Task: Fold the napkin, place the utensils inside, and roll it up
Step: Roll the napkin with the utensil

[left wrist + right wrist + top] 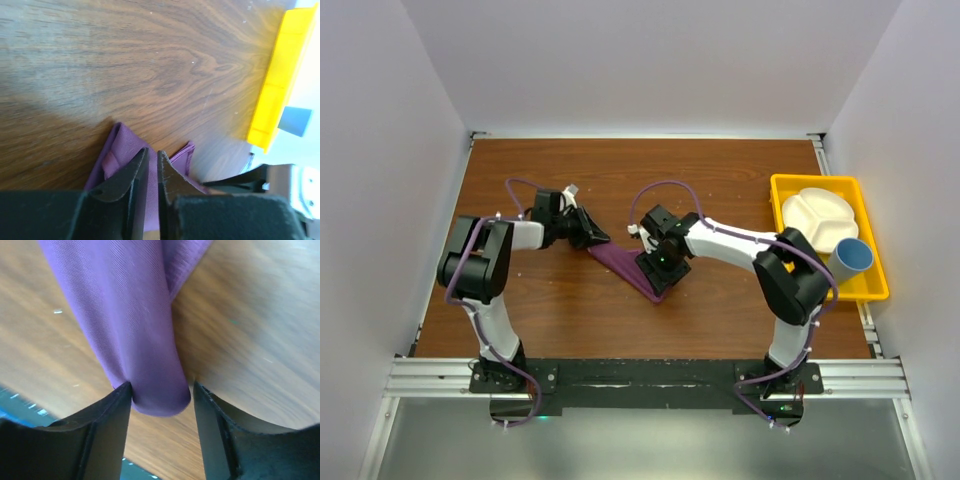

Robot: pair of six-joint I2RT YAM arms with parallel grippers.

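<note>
Napkin, position: the napkin lies near the middle of the table. It is gathered into a narrow band that runs diagonally from far-left to near-right, with one arm at each end.
Napkin, material: plum-purple woven cloth with a fine rib in the right wrist view. Its near end is a soft rounded fold. The left wrist view shows a raised ridge and a flat corner beside it.
Left gripper: the left gripper sits at the band's far-left end. Its black fingers are pressed almost together, pinching purple cloth in the slit between them.
Right gripper: the right gripper sits at the near-right end with its jaws spread. The rounded end of the band lies between them. One finger touches the cloth; the other stands just clear.
Table surface: dark wood grain, smooth, with a light sheen.
Edges: white walls close the left, far and right sides. A metal rail with the arm bases runs along the near side.
Open room: a broad stretch of wood lies between the napkin and the far wall. More lies between the napkin and the rail, and between the right gripper and the tray.
Yellow tray: the yellow tray is rigid and rectangular with a raised rim. It sits at the right edge, well apart from the napkin.
Tray contents: a white divided plate, and a blue cup at the near end.
</note>
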